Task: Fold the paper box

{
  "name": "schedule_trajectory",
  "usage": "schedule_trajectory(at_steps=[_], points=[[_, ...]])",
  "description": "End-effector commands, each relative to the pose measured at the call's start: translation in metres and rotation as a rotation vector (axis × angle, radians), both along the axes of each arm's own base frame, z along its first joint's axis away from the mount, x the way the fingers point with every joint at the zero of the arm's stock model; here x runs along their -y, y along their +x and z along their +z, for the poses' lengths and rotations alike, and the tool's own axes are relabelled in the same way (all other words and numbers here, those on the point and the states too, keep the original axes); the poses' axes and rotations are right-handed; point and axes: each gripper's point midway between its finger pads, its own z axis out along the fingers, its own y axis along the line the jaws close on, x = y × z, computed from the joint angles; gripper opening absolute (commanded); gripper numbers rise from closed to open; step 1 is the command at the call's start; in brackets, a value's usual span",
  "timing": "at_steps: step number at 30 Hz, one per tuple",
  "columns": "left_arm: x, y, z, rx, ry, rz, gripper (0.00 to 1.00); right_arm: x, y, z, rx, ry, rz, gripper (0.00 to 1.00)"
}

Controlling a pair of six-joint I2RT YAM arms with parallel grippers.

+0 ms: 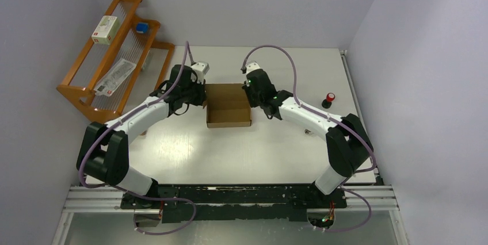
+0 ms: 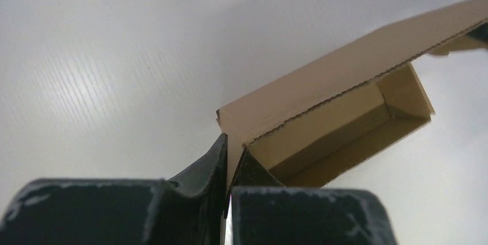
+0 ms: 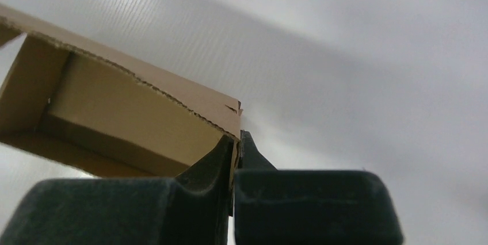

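Observation:
The paper box (image 1: 228, 106) is brown cardboard, standing as an open-topped tray in the middle of the white table. My left gripper (image 1: 202, 96) is shut on the left end of the box's back panel; the panel's edge sits between the fingertips (image 2: 218, 156). At the right side wall, my right gripper (image 1: 251, 92) is shut on the cardboard edge (image 3: 230, 119) at a corner. Both wrist views look into the box's hollow inside (image 3: 103, 113). The box rests on the table between the two arms.
A wooden rack (image 1: 118, 55) stands at the far left, holding a small white box (image 1: 106, 29), a blue item (image 1: 141, 27) and a flat packet (image 1: 116, 76). A red-topped button (image 1: 328, 100) sits to the right of the right arm. Walls close in on three sides.

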Motion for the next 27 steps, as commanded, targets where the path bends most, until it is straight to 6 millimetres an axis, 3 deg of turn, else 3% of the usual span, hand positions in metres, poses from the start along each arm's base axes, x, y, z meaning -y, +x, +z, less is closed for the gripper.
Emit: schedule_trajectory(at_steps=[1, 11, 19, 27], points=[[0.013, 0.013, 0.037, 0.087, -0.184, 0.179, 0.06, 0.004, -0.001, -0.004, -0.055, 0.042, -0.224, 0.00], [0.034, 0.004, 0.046, 0.106, -0.268, 0.288, 0.05, 0.000, -0.007, -0.004, -0.044, 0.022, -0.436, 0.00], [0.028, 0.005, 0.043, 0.123, -0.233, 0.339, 0.06, 0.004, -0.009, -0.004, -0.009, 0.037, -0.552, 0.00], [0.031, -0.001, 0.037, 0.123, -0.258, 0.362, 0.09, 0.000, -0.015, 0.002, 0.033, 0.097, -0.562, 0.00]])
